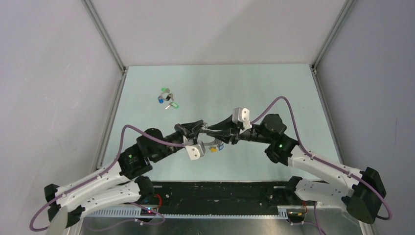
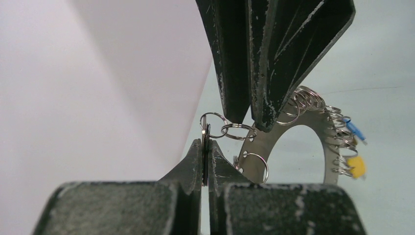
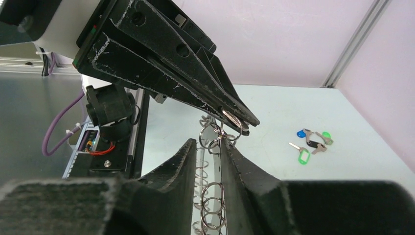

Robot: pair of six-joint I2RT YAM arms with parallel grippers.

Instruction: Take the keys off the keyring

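We see the 2 arms meeting over the middle of the counter (image 1: 254,93), with the keyring (image 2: 308,117) between their fingertips. The left gripper (image 2: 205,147) is clenched. Its 2 fingers press flat together on a thin key, seen edge-on, and a small wire loop at the keyring's rim runs through the key's end just beyond the fingertips.

The right gripper (image 3: 208,144) comes in from the opposite side, its tips just beside the left gripper's tips. Its jaws stand a narrow gap apart, with the wire loops (image 3: 210,196) of the rim lying in that gap and 1 loop right at the fingertips. We cannot tell whether it pinches that loop or only brackets it.

From the left wrist the keyring shows its flat grey face and wide round hole, and the counter is visible through the hole. On the far side of the rim from both grippers, 2 keys hang on their loops: a blue-tagged key (image 2: 356,131) and, below it, a yellow-tagged key (image 2: 357,166).

The loose keys (image 1: 167,98) lie in a small cluster on the counter, well apart from the keyring, toward the far left. Their tags are blue, black and green.
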